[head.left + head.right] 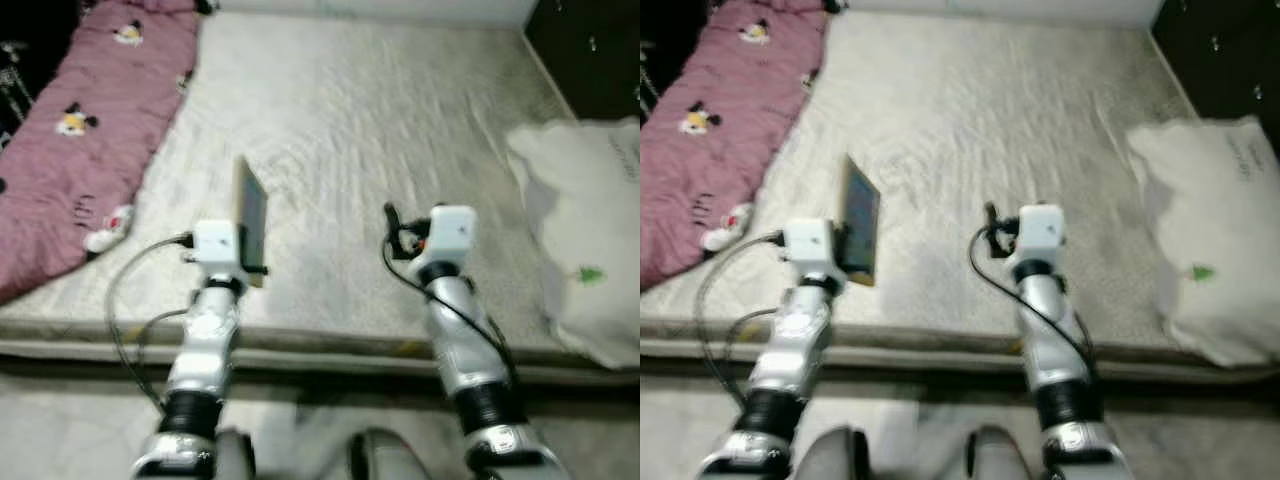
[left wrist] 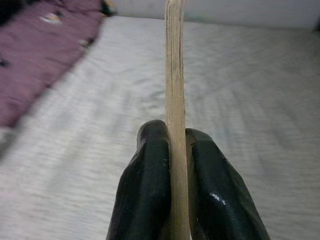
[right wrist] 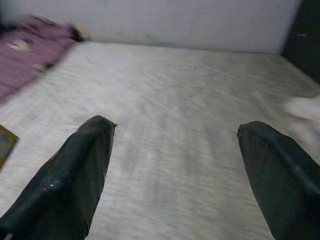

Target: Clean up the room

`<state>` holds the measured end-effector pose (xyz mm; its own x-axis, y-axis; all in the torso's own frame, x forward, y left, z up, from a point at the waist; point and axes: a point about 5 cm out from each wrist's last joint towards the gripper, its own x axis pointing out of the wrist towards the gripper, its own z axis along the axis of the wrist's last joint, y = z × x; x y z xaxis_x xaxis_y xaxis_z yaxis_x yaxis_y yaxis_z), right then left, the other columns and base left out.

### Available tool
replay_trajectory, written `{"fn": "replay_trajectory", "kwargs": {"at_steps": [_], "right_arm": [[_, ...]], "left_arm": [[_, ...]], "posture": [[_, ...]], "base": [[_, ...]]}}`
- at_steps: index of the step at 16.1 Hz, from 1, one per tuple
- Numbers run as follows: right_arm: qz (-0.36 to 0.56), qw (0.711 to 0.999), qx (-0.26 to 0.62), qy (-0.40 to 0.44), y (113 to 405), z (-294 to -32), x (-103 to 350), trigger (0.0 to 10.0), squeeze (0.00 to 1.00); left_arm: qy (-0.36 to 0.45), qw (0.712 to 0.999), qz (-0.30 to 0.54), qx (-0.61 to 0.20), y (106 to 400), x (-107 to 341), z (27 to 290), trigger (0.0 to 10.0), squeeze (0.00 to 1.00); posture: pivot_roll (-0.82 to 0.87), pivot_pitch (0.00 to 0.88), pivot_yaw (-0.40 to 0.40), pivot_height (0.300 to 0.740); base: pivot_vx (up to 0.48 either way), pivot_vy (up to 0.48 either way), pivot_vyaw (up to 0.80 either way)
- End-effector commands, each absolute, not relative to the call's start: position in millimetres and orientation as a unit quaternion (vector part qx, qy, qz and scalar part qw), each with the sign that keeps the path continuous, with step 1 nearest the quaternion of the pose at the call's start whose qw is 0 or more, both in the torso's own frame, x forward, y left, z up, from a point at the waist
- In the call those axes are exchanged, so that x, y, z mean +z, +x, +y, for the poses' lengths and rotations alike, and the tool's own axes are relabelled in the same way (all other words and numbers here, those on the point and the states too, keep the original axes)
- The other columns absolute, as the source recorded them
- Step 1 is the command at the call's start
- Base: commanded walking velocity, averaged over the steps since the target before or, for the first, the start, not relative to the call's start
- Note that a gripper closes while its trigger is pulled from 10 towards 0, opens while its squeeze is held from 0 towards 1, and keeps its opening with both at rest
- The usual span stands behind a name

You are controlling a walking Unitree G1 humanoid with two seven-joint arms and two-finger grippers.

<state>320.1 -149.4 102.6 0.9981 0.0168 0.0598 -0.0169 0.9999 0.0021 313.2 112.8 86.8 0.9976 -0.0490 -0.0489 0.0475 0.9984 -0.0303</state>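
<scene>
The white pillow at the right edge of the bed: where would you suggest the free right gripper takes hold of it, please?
Probably the near-left corner of the white pillow. It lies flat and bulky, too thick mid-body, but the edges taper. The right gripper, open and empty, could approach from the left, low over the mattress.

Pale grey-beige mattress (image 1: 380, 130) with a faint wavy quilted pattern. Dusty-pink blanket (image 1: 80, 130), finely striped, dotted with black, white and red cartoon mice. White pillow (image 1: 590, 250) bearing a small green mark. Tan-edged board (image 1: 250, 215) with a bluish-green face. Glossy black fingers (image 2: 145, 200).
</scene>
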Motion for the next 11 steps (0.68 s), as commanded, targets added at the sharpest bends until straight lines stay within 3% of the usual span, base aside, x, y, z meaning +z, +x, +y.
{"fn": "replay_trajectory", "kwargs": {"at_steps": [1,7,11], "right_arm": [[-0.037,0.999,0.016,0.005,323.2,-144.1,107.6,10.0,0.0],[-0.039,0.999,0.016,0.003,324.8,-144.7,108.3,10.0,0.0],[-0.04,0.999,0.018,0.003,325.7,-144.4,108.8,10.0,0.0]], "left_arm": [[-0.008,1.0,-0.001,-0.028,317.0,98.3,114.1,10.0,0.0],[-0.032,0.998,-0.022,-0.048,315.9,102.7,112.2,10.0,0.0],[-0.036,0.998,-0.022,-0.053,316.2,102.4,111.6,10.0,0.0]], "posture": [[-0.06,0.127,-0.035,0.74],[-0.07,0.117,-0.033,0.74],[-0.06,0.11,-0.035,0.74]], "base": [[0.0,-0.304,0.0],[0.0,0.0,0.0],[0.283,0.0,0.0]]}}
